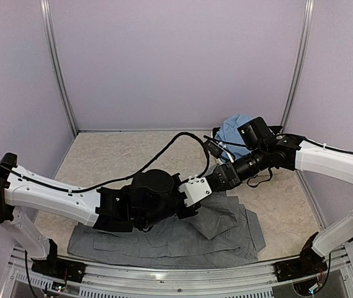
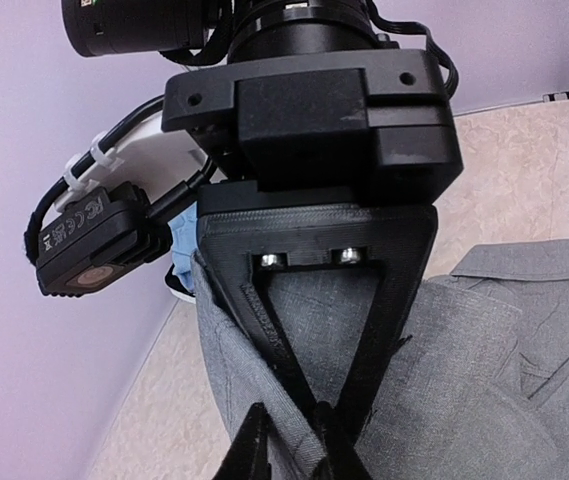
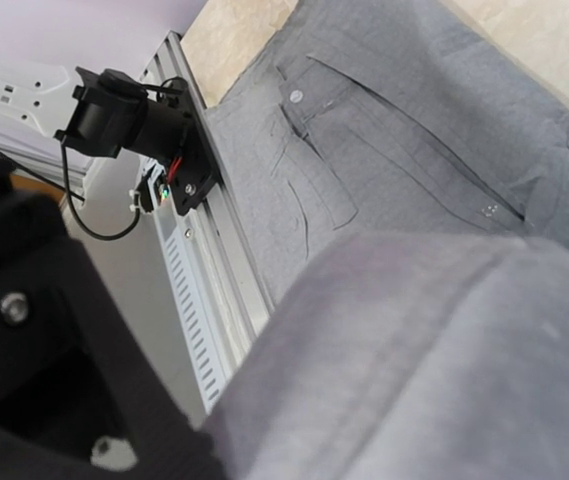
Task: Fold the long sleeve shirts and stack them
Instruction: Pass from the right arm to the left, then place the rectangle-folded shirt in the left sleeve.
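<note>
A marbled beige table (image 1: 120,155) sits between lilac walls (image 1: 176,62). The left gripper (image 2: 294,445) is pinched on a raised fold of the grey shirt (image 1: 164,242), which spreads out beneath it. Just beside it, the right gripper (image 1: 206,187) is closed (its tips are buried under cloth). Beyond its wrist lies the light blue shirt (image 1: 233,130).

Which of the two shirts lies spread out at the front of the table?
The grey shirt; it lies flat along the near edge, while the blue shirt is bunched at the back.
</note>
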Robot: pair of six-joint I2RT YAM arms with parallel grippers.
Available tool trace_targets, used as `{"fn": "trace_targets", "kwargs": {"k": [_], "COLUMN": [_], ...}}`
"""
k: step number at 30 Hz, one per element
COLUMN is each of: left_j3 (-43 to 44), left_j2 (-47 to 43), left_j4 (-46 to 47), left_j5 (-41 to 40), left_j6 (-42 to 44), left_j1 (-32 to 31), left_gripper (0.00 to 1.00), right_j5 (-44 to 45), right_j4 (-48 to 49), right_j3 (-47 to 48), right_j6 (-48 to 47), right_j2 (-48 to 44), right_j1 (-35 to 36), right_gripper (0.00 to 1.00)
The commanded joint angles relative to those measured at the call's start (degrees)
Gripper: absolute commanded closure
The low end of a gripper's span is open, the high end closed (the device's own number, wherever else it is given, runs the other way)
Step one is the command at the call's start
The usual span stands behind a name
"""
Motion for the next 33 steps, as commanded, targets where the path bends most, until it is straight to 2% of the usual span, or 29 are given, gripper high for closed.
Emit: {"fn": "trace_targets", "kwargs": {"k": [1, 2, 5, 8, 14, 16, 20, 22, 26, 33], "left_j3": [2.2, 2.5, 3.0, 4.3, 14.3, 19.0, 31.2, 37.4, 47.0, 55.8], "left_j2": [-0.1, -0.1, -1.1, -4.4, -10.4, -10.0, -5.6, -2.9, 2.1, 5.6], "left_j4": [-1.0, -1.5, -3.7, -7.7, -23.0, -27.5, -38.8, -44.4, -52.0, -60.1], "left_j5": [0.0, -0.5, -1.5, -0.6, 12.7, 14.7, 19.2, 22.3, 26.7, 23.5], "left_j6": [-0.8, -1.1, -3.0, -9.1, -22.0, -23.6, -25.7, -26.1, -26.1, -24.1], "left_j1": [0.5, 0.6, 1.4, 4.1, 14.4, 15.9, 16.6, 16.5, 15.4, 7.1], "left_gripper": [0.95, 1.0, 1.0, 1.0, 1.0, 1.0, 1.0, 1.0, 1.0, 1.0], "right_j5": [0.3, 0.8, 3.6, 7.7, 12.2, 12.6, 14.1, 15.6, 16.6, 17.4], "right_j4": [0.6, 0.2, -2.3, -4.7, -5.2, -4.9, -5.5, -6.1, -6.3, -8.9], "right_j3": [-1.0, -1.0, -0.1, 1.3, 1.9, 1.6, 1.0, 0.9, 0.4, 0.8], "right_j6": [-0.5, -0.7, -2.3, -3.7, -5.1, -5.5, -6.2, -6.3, -6.3, -8.0], "right_j2": [-1.6, -1.6, -1.6, -2.2, -4.1, -4.7, -6.4, -7.9, -11.9, -16.8], "right_j1": [-0.4, -0.5, -0.7, -1.5, -2.8, -3.0, -3.6, -4.3, -6.7, -10.3], "right_gripper": [1.0, 1.0, 1.0, 1.0, 0.65, 0.59, 0.39, 0.33, 0.29, 0.3]}}
